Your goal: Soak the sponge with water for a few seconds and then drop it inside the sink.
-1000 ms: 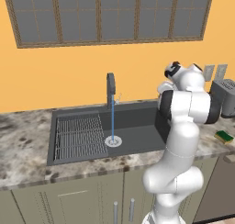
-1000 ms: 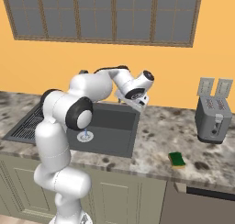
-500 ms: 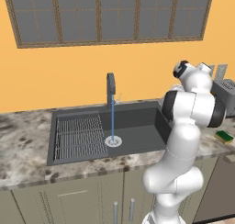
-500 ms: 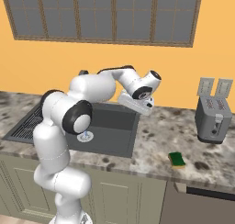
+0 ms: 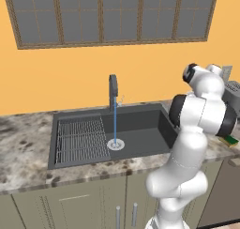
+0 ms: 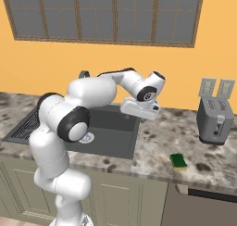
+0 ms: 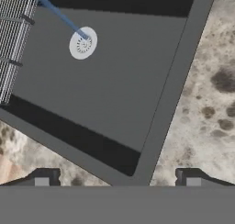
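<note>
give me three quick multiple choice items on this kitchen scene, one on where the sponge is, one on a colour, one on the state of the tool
1. Where does the sponge lie?
A. on the counter right of the sink
B. on the wire rack
C. on top of the toaster

2. What colour is the water?
A. red
B. blue
C. white

3. How is the tool?
A. shut on the sponge
B. shut and empty
C. open and empty

Answers: 1 A, the sponge rests on the speckled counter near the toaster. 2 B, a thin blue stream falls to the drain. 3 C, the hand view shows its fingertips wide apart with nothing between.
</note>
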Motion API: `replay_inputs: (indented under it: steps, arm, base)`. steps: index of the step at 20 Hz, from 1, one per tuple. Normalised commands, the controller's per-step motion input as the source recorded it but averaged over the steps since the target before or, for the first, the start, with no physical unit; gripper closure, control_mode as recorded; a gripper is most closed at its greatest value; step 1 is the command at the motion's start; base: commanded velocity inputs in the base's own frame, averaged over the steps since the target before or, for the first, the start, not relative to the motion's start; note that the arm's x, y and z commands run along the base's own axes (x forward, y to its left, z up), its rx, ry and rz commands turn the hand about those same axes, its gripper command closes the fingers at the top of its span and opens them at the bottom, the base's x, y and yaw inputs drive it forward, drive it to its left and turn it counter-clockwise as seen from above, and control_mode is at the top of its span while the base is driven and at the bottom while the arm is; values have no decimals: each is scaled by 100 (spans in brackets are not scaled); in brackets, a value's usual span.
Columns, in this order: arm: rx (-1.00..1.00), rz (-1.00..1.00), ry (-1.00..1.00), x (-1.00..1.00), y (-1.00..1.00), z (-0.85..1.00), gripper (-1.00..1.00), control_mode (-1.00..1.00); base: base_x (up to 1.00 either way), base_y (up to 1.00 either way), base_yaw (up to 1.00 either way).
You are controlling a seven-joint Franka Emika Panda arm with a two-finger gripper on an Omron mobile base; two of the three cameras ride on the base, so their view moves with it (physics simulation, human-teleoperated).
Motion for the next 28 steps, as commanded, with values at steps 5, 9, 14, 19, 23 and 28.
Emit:
replay_inputs:
  steps: [5,9,14,19,23,28]
  arm:
    - [-16,21,0,-43,-5,0,-100,-100]
    - [-9,20,0,-48,-18,0,-100,-100]
    - [-2,16,0,-41,-27,0,-100,-100]
    - [0,9,0,-54,-43,-1,-100,-100]
    - [0,3,0,-11,-46,0,-100,-100]
    - [0,0,1,0,-41,-4,-100,-100]
  base:
    - [0,0,0]
    - [0,0,0]
    - [0,0,0]
    - [0,0,0]
    - [0,0,0]
    - [0,0,0]
